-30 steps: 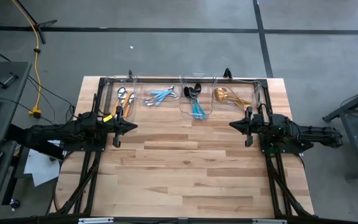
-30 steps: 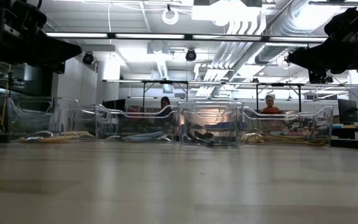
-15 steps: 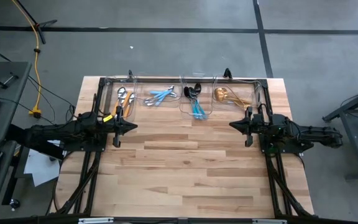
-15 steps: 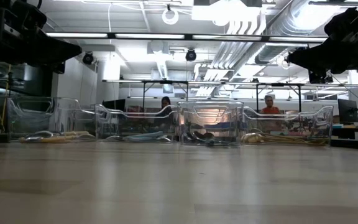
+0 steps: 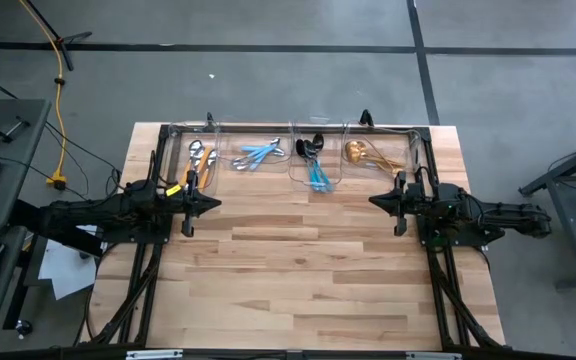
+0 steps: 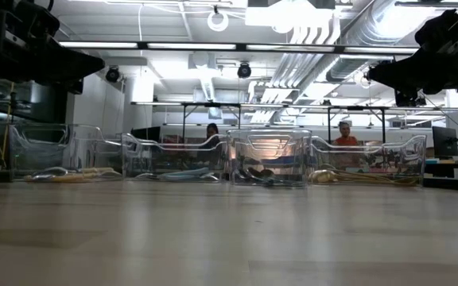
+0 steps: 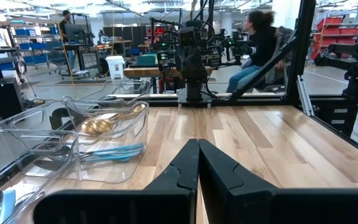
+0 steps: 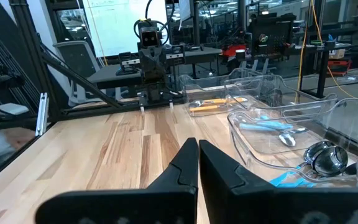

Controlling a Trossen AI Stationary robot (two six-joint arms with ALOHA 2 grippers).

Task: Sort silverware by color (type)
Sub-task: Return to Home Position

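Since both arms are parked at opposite sides of the wooden surface (image 5: 298,280), nothing's getting carried right now: left end effector (image 5: 208,203) and right end effector (image 5: 378,201) are each pinched closed on nothing. Clear bins (image 5: 268,128) line the far edge, and the silverware sits sorted in them, going left to right: orange-handled pieces (image 5: 200,158), light-blue ones (image 5: 258,154), black-headed ones (image 5: 313,160), gold ones (image 5: 368,155).

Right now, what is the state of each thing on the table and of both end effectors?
Left end effector: shut, empty, at the table's left.
Right end effector: shut, empty, at the table's right.
Clear bins: four, upright, in a row.
Orange-handled silverware: lying in the leftmost bin.
Light-blue silverware: lying in the second bin.
Black silverware: lying in the third bin.
Gold silverware: lying in the rightmost bin.
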